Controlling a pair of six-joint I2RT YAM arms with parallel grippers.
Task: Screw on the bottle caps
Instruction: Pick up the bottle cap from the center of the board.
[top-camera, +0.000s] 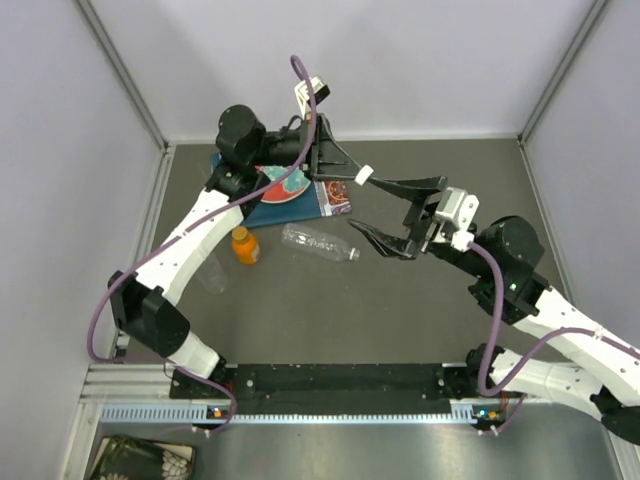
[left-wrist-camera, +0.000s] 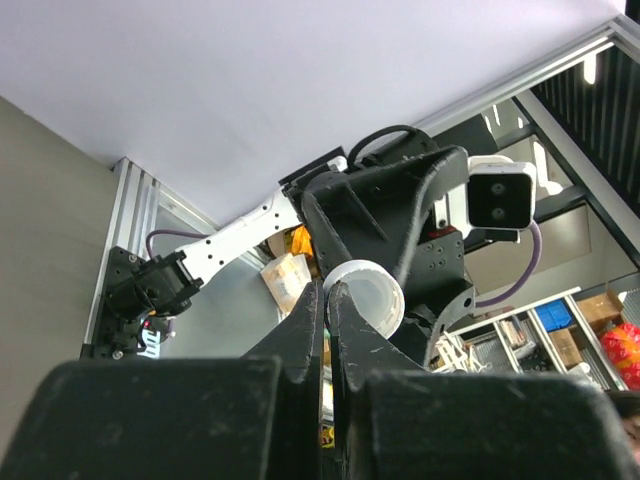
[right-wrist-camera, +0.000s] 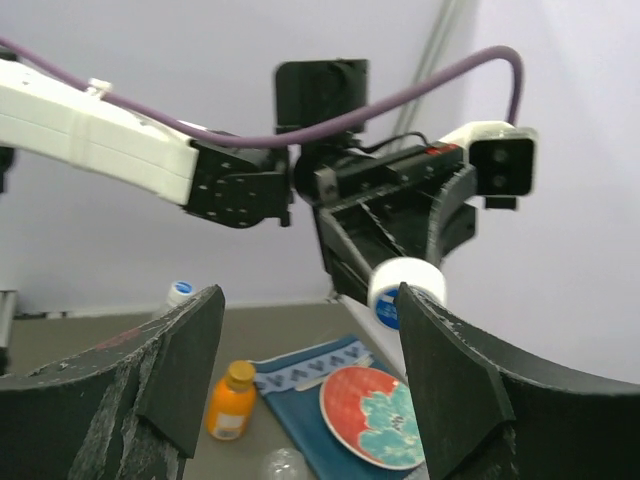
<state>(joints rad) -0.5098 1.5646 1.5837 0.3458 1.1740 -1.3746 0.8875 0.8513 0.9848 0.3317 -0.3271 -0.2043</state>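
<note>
Cap (left-wrist-camera: 368, 296), white, pinched at tips of closed left gripper (left-wrist-camera: 328, 292) | right gripper (right-wrist-camera: 308, 300) wide open, empty, one finger just beside cap | clear bottle (top-camera: 320, 243) lying below, seen from top, not left wrist.

No text is readable; marks on the orange bottle (right-wrist-camera: 232, 405) and white cap (right-wrist-camera: 405, 290) are blurred.

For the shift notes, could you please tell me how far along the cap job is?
Looks done: the orange bottle is capped. In hand: the left fingers pinch a white cap in mid-air, close to the open right fingers. Left: a clear bottle lies on the table, and this cap is not yet screwed on.
</note>
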